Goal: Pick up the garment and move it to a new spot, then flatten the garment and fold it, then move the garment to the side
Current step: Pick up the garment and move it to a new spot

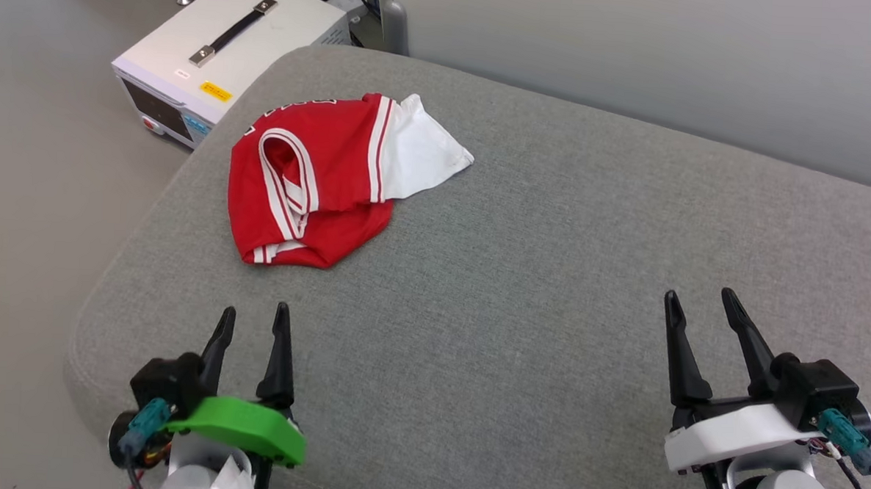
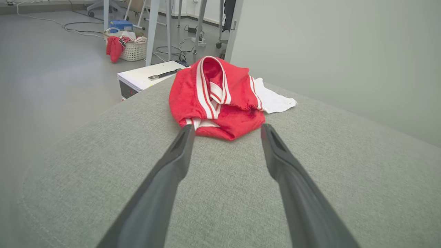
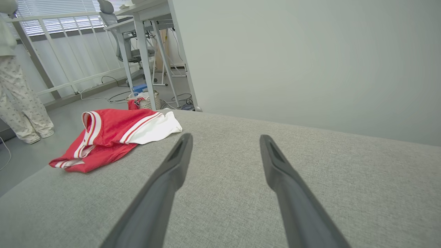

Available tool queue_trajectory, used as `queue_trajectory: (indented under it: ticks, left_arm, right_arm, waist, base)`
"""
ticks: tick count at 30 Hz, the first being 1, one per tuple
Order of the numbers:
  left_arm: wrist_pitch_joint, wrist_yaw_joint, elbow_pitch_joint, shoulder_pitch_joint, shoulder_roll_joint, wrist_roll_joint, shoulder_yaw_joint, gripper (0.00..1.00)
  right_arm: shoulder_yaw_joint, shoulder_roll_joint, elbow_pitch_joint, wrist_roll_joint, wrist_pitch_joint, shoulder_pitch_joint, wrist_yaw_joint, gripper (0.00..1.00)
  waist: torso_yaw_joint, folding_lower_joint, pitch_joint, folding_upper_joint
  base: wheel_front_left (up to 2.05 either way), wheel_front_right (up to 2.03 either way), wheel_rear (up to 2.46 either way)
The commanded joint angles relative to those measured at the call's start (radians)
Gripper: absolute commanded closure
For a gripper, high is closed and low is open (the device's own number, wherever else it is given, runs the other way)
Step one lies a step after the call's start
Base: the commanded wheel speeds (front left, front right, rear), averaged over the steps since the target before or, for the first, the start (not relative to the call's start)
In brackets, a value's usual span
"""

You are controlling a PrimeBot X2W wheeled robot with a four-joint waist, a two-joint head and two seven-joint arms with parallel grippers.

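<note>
Here, the left hand point(image 1: 255, 310) and the right hand point(image 1: 699, 294), both with long dark fingers, are released and empty over the grey fabric-padded counter point(image 1: 514, 292). Ahead of the left hand, near the counter's far left corner, lies the red jersey garment point(image 1: 313, 188). It is crumpled, with white-striped neck trim uppermost and one white short sleeve spread flat.

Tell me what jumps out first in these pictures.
A crumpled red garment with a white sleeve lies on the grey cushion, toward its far left. The left gripper and right gripper are open nearer the camera, apart from it.
</note>
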Motion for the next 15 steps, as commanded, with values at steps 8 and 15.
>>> queue_trajectory:
  ticks: [8,15]
  left_arm:
    - [0.150,-0.039,0.175,-0.324,0.098,-0.064,-0.040,0.00]
    - [0.494,-0.044,0.153,-0.537,0.323,-0.241,-0.147,0.00]
  right_arm:
    - [0.031,-0.003,-0.030,-0.047,-0.005,-0.102,-0.001,0.00]
    - [0.046,-0.003,-0.067,-0.052,-0.005,-0.165,-0.001,0.00]
  waist:
    - [-0.145,0.0000,0.215,0.0000]
    - [-0.232,0.0000,0.340,0.0000]
  base:
    - [0.00,0.00,0.00]
    - [0.00,0.00,0.00]
